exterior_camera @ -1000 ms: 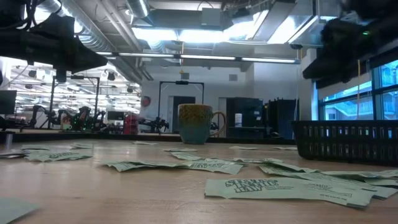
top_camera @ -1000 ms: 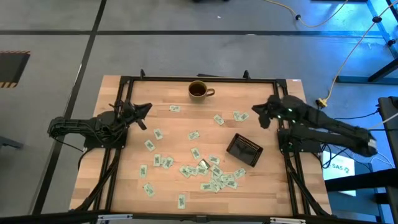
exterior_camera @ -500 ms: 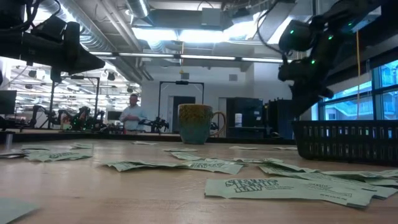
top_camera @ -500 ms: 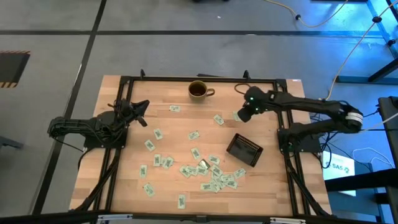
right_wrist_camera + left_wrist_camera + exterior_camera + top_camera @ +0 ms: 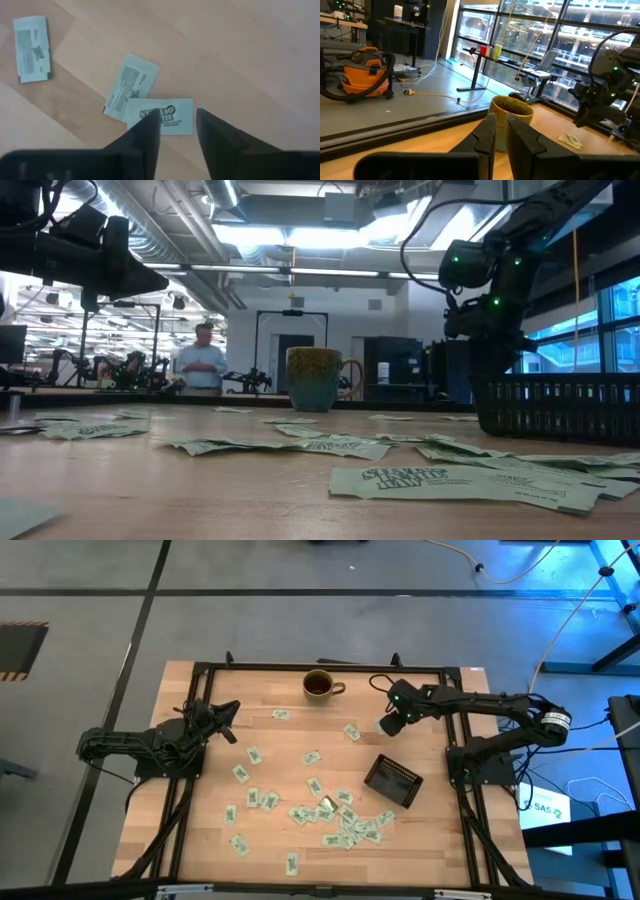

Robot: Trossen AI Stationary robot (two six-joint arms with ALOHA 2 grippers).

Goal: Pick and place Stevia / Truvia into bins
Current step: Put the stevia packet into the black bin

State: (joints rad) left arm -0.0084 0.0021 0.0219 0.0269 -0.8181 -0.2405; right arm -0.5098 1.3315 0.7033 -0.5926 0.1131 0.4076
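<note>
Several pale green and white Stevia sachets (image 5: 345, 825) lie flat across the wooden table, thickest near the near edge. The black tray (image 5: 393, 781) stands right of centre, and shows in the low view too, tray (image 5: 560, 405). My right gripper (image 5: 388, 724) points down, open, over two overlapping sachets (image 5: 160, 116) just far of the tray; its fingers (image 5: 147, 131) straddle the upper one, and I cannot tell if they touch it. My left gripper (image 5: 228, 722) hovers over the table's left side, shut (image 5: 500, 131), holding nothing.
A brown mug (image 5: 319, 685) stands near the far edge, left of the right gripper. Another sachet (image 5: 31, 47) lies apart from the pair. A sachet lies between the left gripper and the mug. A person stands in the room beyond the table (image 5: 203, 365).
My right arm has moved a little to the left, still reaching out over the sachets beside the tray, and its gripper has tipped downward and lowered. The left arm has kept still.
</note>
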